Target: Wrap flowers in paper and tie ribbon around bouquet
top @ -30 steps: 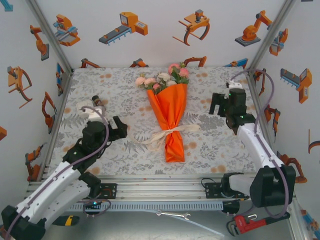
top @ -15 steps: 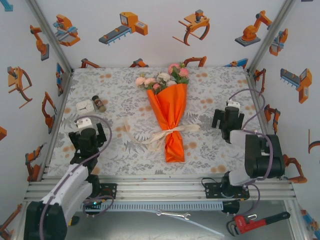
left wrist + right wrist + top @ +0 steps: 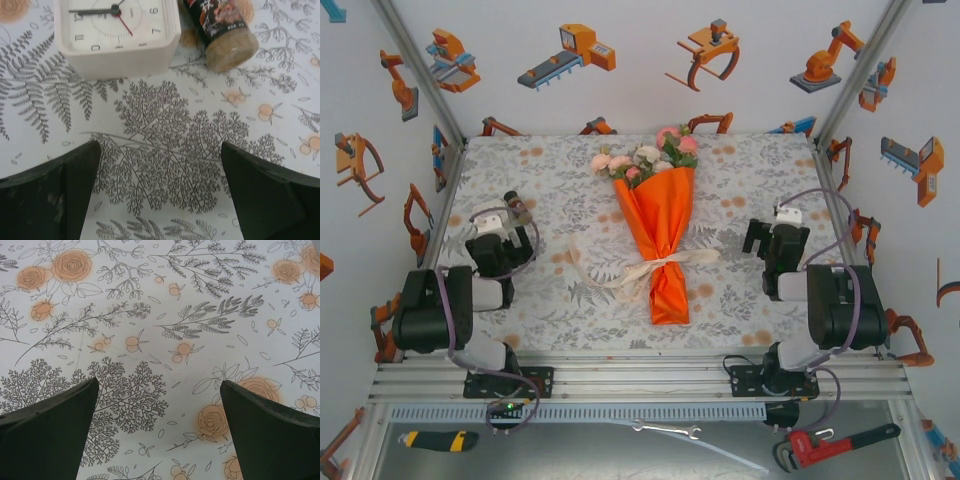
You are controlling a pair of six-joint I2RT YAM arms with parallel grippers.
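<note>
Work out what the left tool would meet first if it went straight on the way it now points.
Probably the white clock, lying just ahead of the open left tool; the spice jar sits off to its right. If the tool tilts down, it would touch the tablecloth first; depth is unclear.

The whole tablecloth [image 3: 570, 170] is taken in from a fixed camera set high above and behind the arm bases, faced forward and down toward the back wall. The left wrist view is taken close above the cloth, looking down between the fingers of the left gripper [image 3: 160, 144], with a clock [image 3: 117, 35] and a jar [image 3: 225, 30] at its top edge. The right wrist view is taken likewise through the right gripper [image 3: 157, 381]. The printed cloth is shared by all three views.
</note>
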